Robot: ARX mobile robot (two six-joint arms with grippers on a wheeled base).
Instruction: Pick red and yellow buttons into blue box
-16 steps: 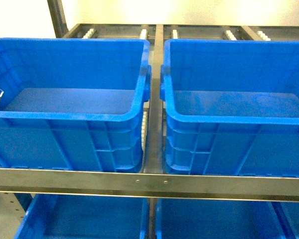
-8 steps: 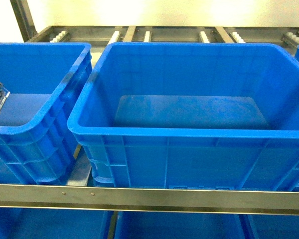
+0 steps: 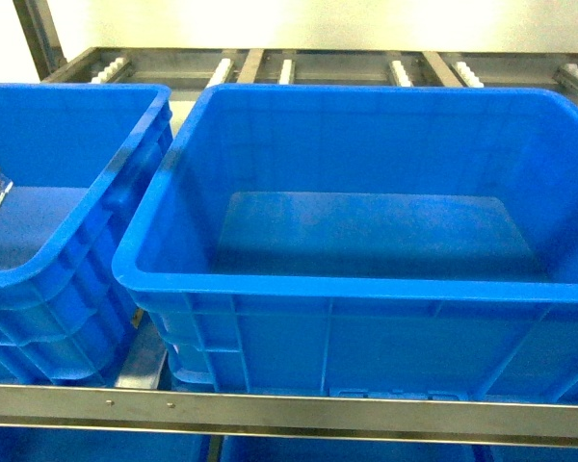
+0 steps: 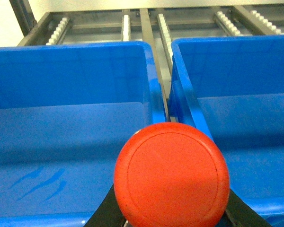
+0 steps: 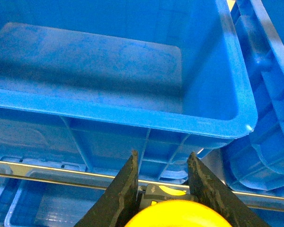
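The left jaws (image 4: 168, 220) clamp the round red-capped push button (image 4: 171, 182) above two blue plastic boxes' (image 4: 71, 142) adjoining rims (a release could miss); the right jaws (image 5: 163, 187) grip the yellow-capped button (image 5: 180, 215) short of the box.

Big moulded plastic box (image 3: 366, 318): solid blue, faint pale scuffs on floor. Round-capped push button (image 4: 172, 173) is plain red; other round cap (image 5: 180, 213) yellow. Ribbed metal rack rail (image 3: 270, 412): dull grey.
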